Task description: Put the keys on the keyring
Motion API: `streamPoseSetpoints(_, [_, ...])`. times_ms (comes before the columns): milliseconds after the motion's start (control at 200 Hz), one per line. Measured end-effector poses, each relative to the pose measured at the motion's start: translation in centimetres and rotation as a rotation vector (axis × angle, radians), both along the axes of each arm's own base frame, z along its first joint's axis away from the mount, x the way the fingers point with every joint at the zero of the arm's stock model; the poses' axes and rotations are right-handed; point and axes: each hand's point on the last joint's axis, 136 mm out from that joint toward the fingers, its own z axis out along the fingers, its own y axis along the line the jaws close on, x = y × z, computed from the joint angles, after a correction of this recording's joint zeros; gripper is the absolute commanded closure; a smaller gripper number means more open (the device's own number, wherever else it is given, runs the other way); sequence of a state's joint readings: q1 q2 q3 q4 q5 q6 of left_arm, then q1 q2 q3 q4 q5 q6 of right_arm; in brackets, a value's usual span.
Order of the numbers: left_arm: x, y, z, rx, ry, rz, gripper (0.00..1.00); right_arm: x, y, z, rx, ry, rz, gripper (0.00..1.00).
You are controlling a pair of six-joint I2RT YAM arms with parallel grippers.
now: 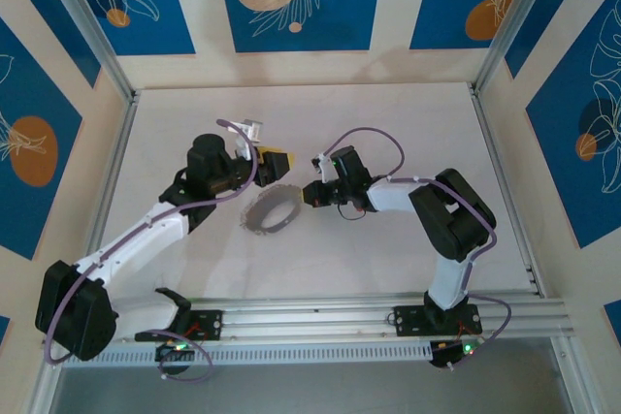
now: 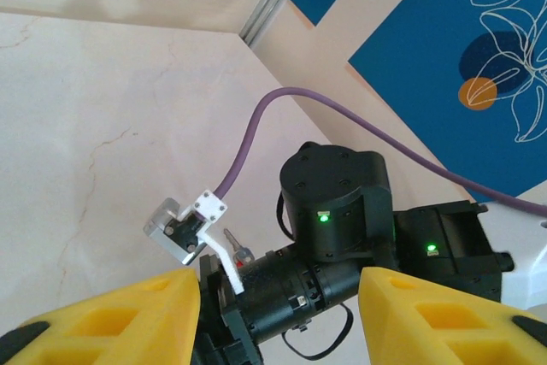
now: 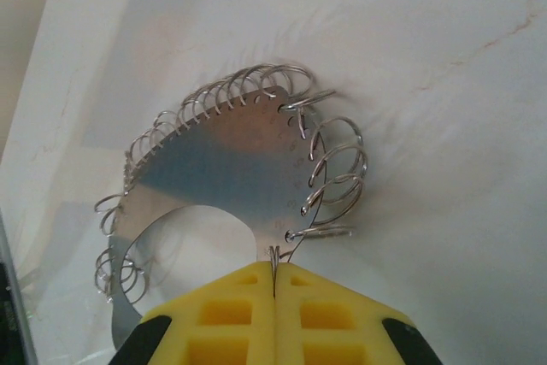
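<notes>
**Loop pinched, key not yet taken**

Nearest the arm bases, the keyring [image 1: 270, 210] is held above the pale surface [image 1: 388, 113]. From the right wrist it reads as a curved, shiny metal plate fringed with many thin wire loops. Just beyond it, the right hand [image 3: 273, 284] has its yellow fingers pressed together. One thin loop at the plate's near edge runs into the seam between them, so the hand appears to be pinching that loop.

A little farther off is the key [image 2: 237, 247], tiny, with a red head and a short silvery blade. In the left wrist view it sits close against the right arm's wrist, between a white bracket [image 2: 209, 211] and the black housing [image 2: 333, 203]. Whether it rests on the surface or hangs there I cannot tell.

Farthest, the left hand [image 2: 278, 288] is spread, with nothing between its fingers, and points toward the right arm's wrist.

I judge this to be the set-up step: the loop is held steady, and the key is neither grasped nor, as far as I can judge, on any loop. The next move calls for the right hand to bring the keyring to the left hand, which is to take it. That is fine work. The pinch has to hold firm, and a loop this thin could easily slip or twist in the fingers.
</notes>
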State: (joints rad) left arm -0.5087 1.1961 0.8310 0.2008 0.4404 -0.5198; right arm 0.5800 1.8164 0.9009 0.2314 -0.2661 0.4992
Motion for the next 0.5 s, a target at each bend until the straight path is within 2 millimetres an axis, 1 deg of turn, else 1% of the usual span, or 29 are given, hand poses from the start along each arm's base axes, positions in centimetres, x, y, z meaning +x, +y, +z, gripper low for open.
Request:
streamPoseSetpoints(95, [0.2,-0.1,-0.5,0.005,0.013,0.0,0.47,-0.1,0.1,1.4,0.041,-0.008,0.023,1.0])
streamPoseSetpoints(160, [0.2,-0.1,-0.7,0.007,0.02,0.001,0.47,0.0,0.2,3.0,0.08,-0.022,0.04,1.0])
streamPoseSetpoints(225, [0.3,-0.1,-0.7,0.007,0.02,0.001,0.47,0.4,0.4,5.2,0.128,-0.049,0.06,1.0])
streamPoseSetpoints(345, [0.3,-0.1,-0.7,0.007,0.02,0.003,0.48,1.3,0.7,10.3,0.233,-0.13,0.103,1.0])
streamPoseSetpoints(500, [0.4,0.1,-0.7,0.006,0.02,0.008,0.52,1.3,0.5,16.1,0.343,-0.219,0.159,1.0])
